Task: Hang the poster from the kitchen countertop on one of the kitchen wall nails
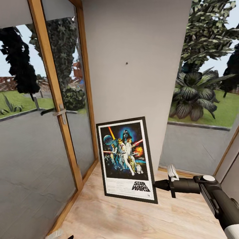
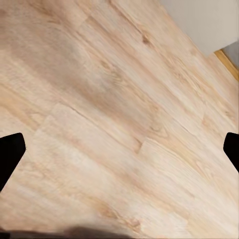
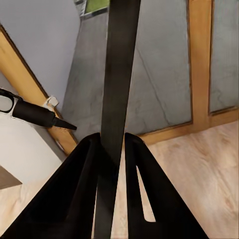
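Pale matt wood-plank floor (image 1: 139, 215), smooth matt grey wall (image 1: 132, 66), warm wooden door frame (image 1: 54, 86), glossy glass panes (image 1: 20, 99)

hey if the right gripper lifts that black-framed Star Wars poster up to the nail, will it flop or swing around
The black-framed Star Wars poster probably stays stiff: its edges look straight. The right gripper pinches only its thin right edge, low down, so the tall panel may pivot or slip. The small dark wall nail sits well above it.

Black right arm (image 1: 212, 194), white clip, grey disc, black tapered pincer (image 3: 110, 149)
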